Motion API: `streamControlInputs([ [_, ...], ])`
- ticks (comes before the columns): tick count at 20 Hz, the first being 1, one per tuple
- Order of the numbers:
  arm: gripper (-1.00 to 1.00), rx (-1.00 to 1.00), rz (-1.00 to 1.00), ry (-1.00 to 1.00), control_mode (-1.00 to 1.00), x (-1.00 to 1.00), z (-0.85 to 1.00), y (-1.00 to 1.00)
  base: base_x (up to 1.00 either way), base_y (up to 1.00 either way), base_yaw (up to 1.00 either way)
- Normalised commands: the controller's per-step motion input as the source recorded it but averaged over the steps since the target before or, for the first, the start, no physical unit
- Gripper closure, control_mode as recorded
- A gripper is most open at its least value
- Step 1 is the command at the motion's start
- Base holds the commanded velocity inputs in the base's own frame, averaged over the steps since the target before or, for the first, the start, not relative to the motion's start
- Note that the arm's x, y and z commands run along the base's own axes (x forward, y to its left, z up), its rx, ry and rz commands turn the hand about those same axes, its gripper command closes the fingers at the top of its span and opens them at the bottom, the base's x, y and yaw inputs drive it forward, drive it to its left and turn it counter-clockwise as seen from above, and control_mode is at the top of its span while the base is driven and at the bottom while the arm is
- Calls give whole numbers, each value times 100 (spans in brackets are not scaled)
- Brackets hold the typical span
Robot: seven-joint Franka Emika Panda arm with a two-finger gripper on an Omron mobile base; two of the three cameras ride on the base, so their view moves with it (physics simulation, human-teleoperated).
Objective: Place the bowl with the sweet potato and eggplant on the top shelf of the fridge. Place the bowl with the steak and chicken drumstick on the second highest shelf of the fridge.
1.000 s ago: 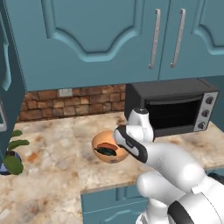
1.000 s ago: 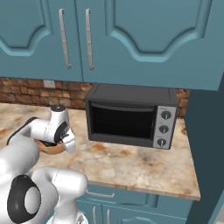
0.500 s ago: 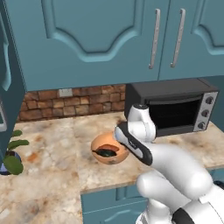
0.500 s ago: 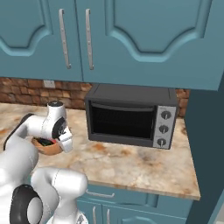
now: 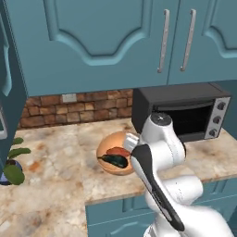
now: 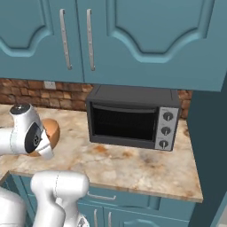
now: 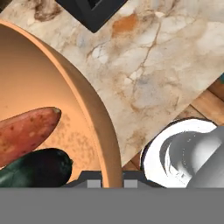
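Left base view: the orange bowl (image 5: 114,152) is tilted above the marble counter (image 5: 55,171), just left of the black microwave (image 5: 183,111); inside it lie the sweet potato (image 5: 118,151) and, just below it, the dark eggplant (image 5: 114,160); the white arm's hand is at the bowl's right rim, and the gripper (image 5: 131,147) itself is visible there; a green plant (image 5: 14,162) stands at the far left edge; blue cabinets (image 5: 106,41) hang above.

Right base view: the bowl (image 6: 51,132) peeks out from behind the arm's white wrist at the left, well apart from the microwave (image 6: 133,117); the counter (image 6: 119,164) runs beneath both.

Hand view: the bowl's rim (image 7: 94,113) runs down between the two finger tips; the gripper (image 7: 108,183) is closed tight on that wall, one tip inside and one outside; the sweet potato (image 7: 26,131) lies inside the bowl, touching the eggplant (image 7: 37,170) beside it; the counter (image 7: 153,74) shows beyond, with a corner of the microwave (image 7: 92,11) at the top.
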Motion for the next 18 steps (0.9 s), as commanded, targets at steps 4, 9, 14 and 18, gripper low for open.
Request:
streamControlInputs([
  [4,100,13,-11,-5,-100,-73,100,-19,0,0,0],
  [9,100,24,-1,0,-100,-71,91,-59,0,0,0],
  [14,100,1,0,0,-100,-5,4,-1,0,0,0],
  [18,100,0,0,0,100,-15,0,0,-75,-2,-1],
])
